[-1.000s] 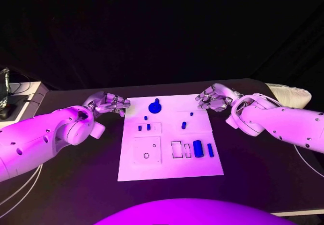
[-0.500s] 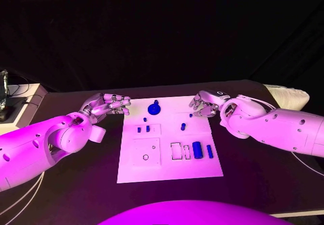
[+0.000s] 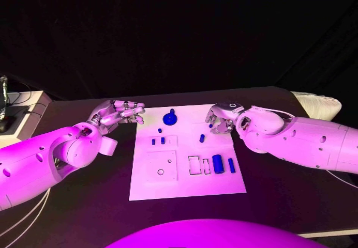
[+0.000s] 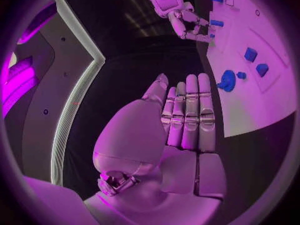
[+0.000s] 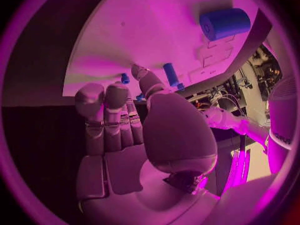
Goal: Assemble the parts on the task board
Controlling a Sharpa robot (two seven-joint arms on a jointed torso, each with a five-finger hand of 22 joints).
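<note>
Fingers first: the right hand point(image 3: 224, 118) is seen with its fingers point(image 5: 115, 110) bent and held side by side, nothing gripped between them, the tips hovering over the far right corner of the task board point(image 3: 187, 186). In the right wrist view a small blue peg point(image 5: 170, 75) lies on the white surface just past the thumb tip, and a smaller blue stub point(image 5: 125, 78) sits just beyond the fingertips; whether either is touched cannot be told. A large blue cylinder point(image 5: 225, 23) lies on the plate well beyond those fingers.

Over on the other side, the left hand point(image 3: 119, 113) is held just off the board's far left corner, above the black table point(image 3: 291, 201). Its fingers point(image 4: 187, 115) are shown straight and pressed together in the left wrist view, with nothing grasped. The round blue disc point(image 4: 227, 80) lies on the plate to the right of those fingertips, apart from them.

On the board, the disc point(image 3: 170, 119) is found at the far edge, between the two hands. Two small blue blocks point(image 3: 158, 140) stand in a square recess left of centre, and a single short peg point(image 3: 202, 138) lies right of centre. Nearer, the cylinder point(image 3: 218, 163) and a slim blue bar point(image 3: 231, 165) lie side by side beside outlined slots, well apart from both hands.
</note>
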